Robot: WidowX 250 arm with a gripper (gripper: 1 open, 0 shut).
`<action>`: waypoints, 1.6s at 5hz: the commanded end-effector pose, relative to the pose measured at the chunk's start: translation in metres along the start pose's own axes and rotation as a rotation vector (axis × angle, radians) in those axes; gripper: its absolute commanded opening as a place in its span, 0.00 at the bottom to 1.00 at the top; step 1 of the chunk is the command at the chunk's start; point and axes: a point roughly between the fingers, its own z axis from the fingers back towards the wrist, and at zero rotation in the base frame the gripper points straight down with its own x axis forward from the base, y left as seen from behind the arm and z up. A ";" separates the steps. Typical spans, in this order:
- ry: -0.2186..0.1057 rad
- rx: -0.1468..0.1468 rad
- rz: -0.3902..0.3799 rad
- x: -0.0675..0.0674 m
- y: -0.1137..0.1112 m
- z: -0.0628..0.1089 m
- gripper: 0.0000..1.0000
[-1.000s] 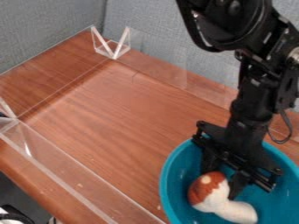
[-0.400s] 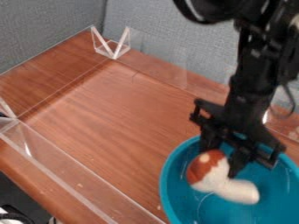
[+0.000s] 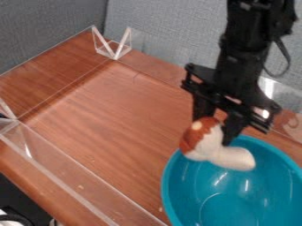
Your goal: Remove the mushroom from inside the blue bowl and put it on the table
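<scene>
The mushroom (image 3: pixel 216 146), orange-red cap to the left and thick cream stem to the lower right, hangs tilted in the air above the rim of the blue bowl (image 3: pixel 203 192). My black gripper (image 3: pixel 221 131) comes down from above and is shut on the mushroom near its cap. The bowl sits at the lower right of the reddish-brown table (image 3: pixel 106 106), and its glossy inside holds nothing that I can see.
Low clear acrylic walls (image 3: pixel 48 64) run along the table's left and back edges, with a clear corner bracket (image 3: pixel 113 42) at the far corner. The arm's dark body (image 3: pixel 253 44) rises at the upper right.
The gripper has risen and shifted slightly left, lifting the mushroom from the bottom of the bowl to above its rim.
</scene>
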 end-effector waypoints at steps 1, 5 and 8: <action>-0.071 0.005 0.065 -0.007 0.039 0.027 0.00; -0.005 -0.013 0.132 -0.041 0.109 -0.026 0.00; 0.024 -0.004 0.097 -0.029 0.105 -0.063 0.00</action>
